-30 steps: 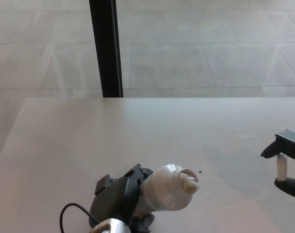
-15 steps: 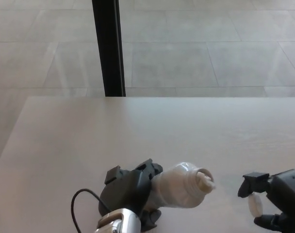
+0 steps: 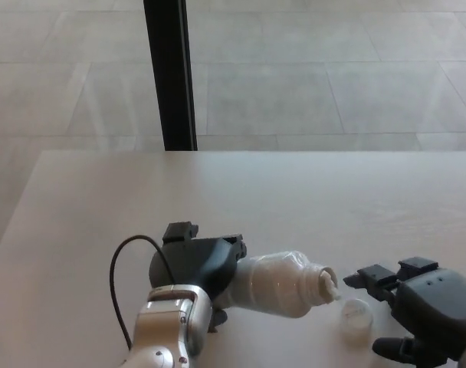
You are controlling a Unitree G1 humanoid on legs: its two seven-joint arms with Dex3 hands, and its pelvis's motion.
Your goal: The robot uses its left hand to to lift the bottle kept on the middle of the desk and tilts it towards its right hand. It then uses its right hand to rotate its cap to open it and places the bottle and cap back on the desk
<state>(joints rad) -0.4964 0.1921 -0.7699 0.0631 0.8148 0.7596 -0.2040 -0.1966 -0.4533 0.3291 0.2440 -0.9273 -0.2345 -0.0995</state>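
My left hand [image 3: 196, 267] is shut on the white bottle [image 3: 277, 284], holding it low over the desk and tilted far over, neck pointing right. The bottle's mouth [image 3: 328, 285] has no cap on it. The small white cap [image 3: 355, 313] lies on the desk just right of the mouth. My right hand [image 3: 426, 308] sits at the lower right beside the cap, fingers spread. One finger reaches above the cap and one below it, and neither touches it.
The pale wooden desk [image 3: 294, 199] fills the lower half of the view. A black cable [image 3: 123, 268] loops off my left wrist. Beyond the desk's far edge a black post [image 3: 170, 73] stands on a tiled floor.
My right hand came left and down from the right edge with the cap, which now lies on the desk apart from the fingers. The bottle tipped lower. The view shifted slightly.
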